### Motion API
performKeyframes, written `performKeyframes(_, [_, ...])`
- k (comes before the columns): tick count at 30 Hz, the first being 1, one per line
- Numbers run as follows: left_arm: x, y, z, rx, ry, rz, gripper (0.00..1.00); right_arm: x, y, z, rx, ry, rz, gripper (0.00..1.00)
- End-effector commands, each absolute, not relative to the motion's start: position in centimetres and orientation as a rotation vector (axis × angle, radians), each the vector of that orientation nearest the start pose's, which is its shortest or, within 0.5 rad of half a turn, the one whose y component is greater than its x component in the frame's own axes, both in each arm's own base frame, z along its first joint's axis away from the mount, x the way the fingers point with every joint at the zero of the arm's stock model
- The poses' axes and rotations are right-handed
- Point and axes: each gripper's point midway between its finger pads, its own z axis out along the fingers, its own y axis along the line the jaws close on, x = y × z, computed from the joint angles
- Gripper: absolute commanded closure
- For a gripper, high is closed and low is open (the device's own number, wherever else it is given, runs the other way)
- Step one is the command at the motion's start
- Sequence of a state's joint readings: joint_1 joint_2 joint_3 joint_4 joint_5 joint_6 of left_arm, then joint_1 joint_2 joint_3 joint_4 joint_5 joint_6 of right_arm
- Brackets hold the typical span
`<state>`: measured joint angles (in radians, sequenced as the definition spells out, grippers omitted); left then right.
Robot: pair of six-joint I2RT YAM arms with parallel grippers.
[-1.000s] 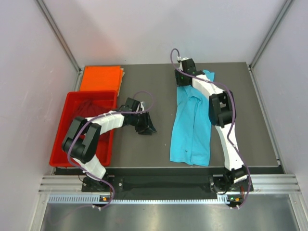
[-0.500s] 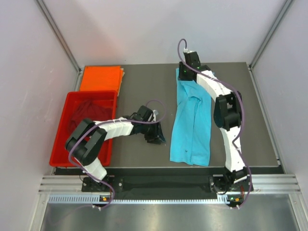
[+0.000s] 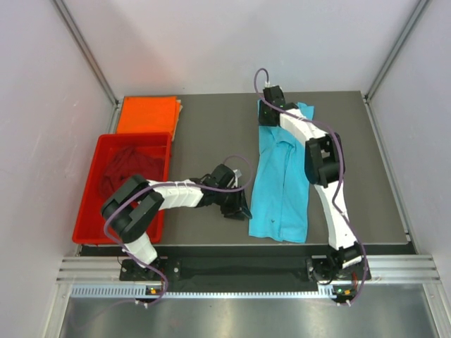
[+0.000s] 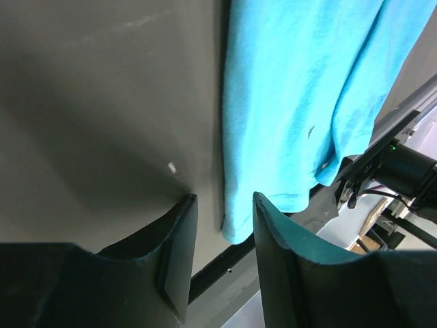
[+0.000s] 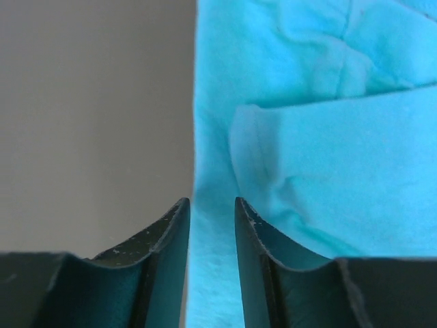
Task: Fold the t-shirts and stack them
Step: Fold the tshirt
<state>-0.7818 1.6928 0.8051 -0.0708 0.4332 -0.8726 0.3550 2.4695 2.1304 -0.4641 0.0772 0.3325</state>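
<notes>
The turquoise t-shirt (image 3: 282, 179) lies flat, folded lengthwise, on the dark table (image 3: 211, 134) right of centre. My left gripper (image 3: 241, 205) is open, low at the shirt's near left corner; in the left wrist view (image 4: 222, 205) that corner (image 4: 235, 229) shows just ahead between the jaws. My right gripper (image 3: 266, 118) is open at the shirt's far left edge; in the right wrist view (image 5: 212, 205) the jaws straddle that edge of the cloth (image 5: 307, 137). The orange t-shirt (image 3: 146, 116) lies folded at the back left. The maroon t-shirt (image 3: 130, 165) lies crumpled in the red tray (image 3: 86, 208).
The red tray stands at the table's left side, just in front of the orange shirt. The table's near edge (image 3: 246, 246) runs close below the turquoise shirt's hem. White walls enclose the table on three sides.
My left gripper has moved right and nearer, from the table's middle to the turquoise shirt's near left corner. My right gripper has shifted slightly around the shirt's far left edge.
</notes>
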Motion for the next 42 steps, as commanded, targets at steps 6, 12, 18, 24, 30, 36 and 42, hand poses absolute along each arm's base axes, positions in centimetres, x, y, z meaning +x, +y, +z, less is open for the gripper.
performKeyframes(6, [17.6, -33.7, 1.4, 0.058, 2.847, -1.098, 0.68, 60.7, 25.8, 5.8, 0.011, 2.288, 0.317, 0.78])
performKeyframes(12, [16.8, -34.1, 0.4, 0.047, 2.877, -1.085, 0.89, 61.0, 25.7, 4.4, 0.065, 2.297, 0.310, 0.84])
performKeyframes(18, [15.9, -33.5, -0.5, -0.012, 2.902, -1.053, 1.00, 62.0, 26.5, 4.5, 0.077, 2.274, 0.354, 1.00])
performKeyframes(24, [16.0, -33.0, -0.6, -0.052, 2.899, -0.988, 1.00, 63.3, 27.1, 5.4, 0.116, 2.218, 0.387, 1.00])
performKeyframes(30, [15.8, -32.2, -1.4, -0.063, 2.933, -0.916, 0.95, 63.6, 26.9, 6.6, 0.107, 2.192, 0.379, 0.96])
performKeyframes(36, [15.8, -32.3, -1.5, -0.062, 2.939, -0.917, 0.94, 63.3, 26.0, 9.9, 0.088, 2.140, 0.341, 0.81])
performKeyframes(42, [15.7, -32.1, -1.4, -0.065, 2.932, -0.919, 0.95, 62.9, 25.5, 12.7, 0.084, 2.105, 0.329, 0.79])
